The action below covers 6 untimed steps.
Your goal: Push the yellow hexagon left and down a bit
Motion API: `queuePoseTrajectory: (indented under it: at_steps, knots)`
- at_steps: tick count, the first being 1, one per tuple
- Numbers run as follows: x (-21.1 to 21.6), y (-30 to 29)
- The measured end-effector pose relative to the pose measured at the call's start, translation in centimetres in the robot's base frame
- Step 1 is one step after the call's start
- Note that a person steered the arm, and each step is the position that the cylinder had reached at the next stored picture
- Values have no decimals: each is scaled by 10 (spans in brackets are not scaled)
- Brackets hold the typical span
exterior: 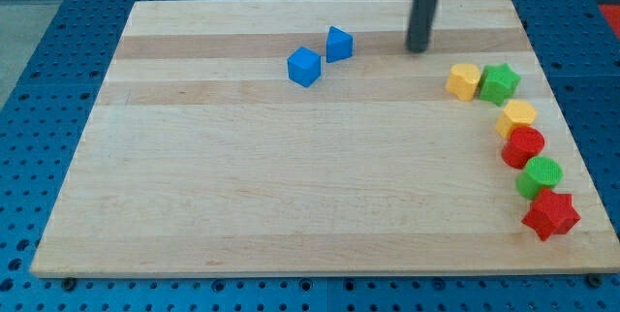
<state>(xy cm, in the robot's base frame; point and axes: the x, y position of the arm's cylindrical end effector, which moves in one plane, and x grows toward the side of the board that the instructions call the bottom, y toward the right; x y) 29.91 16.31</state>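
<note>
**Rod tip and eight blocks on the wooden bench, single camera view**

The wooden bench lies on a blue perforated surface. The dark rod comes down from the view's top edge, and my tip rests on the board near its top edge, right of centre. The arm carries no hand, so there is nothing to be spread, pressed together or pinching; the rod alone meets the board.

Two yellow blocks are present, and the exact outline of either is hard to make out. The upper yellow block lies below and to the right of my tip, near it but apart from it. It touches, or sits just beside, the green star on its right. The lower yellow block lies farther down and to the right, below the green star. Which of the two is the hexagon cannot be told with certainty.

A curved column runs down the view's right side from the lower yellow block: the red round block, the green round block and the red star, each close against its neighbour.

Well apart, left of my tip, sit two blue blocks: a blue cube and, just beside it to the upper right, a blue angular block.
</note>
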Motion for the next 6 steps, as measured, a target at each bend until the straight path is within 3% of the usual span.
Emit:
queuePoseTrajectory:
  at_steps: [1, 2, 3, 4, 5, 6]
  knots:
    - [12, 98]
    - [63, 122]
    - [118, 111]
    - [154, 18]
    - [150, 28]
    - [146, 98]
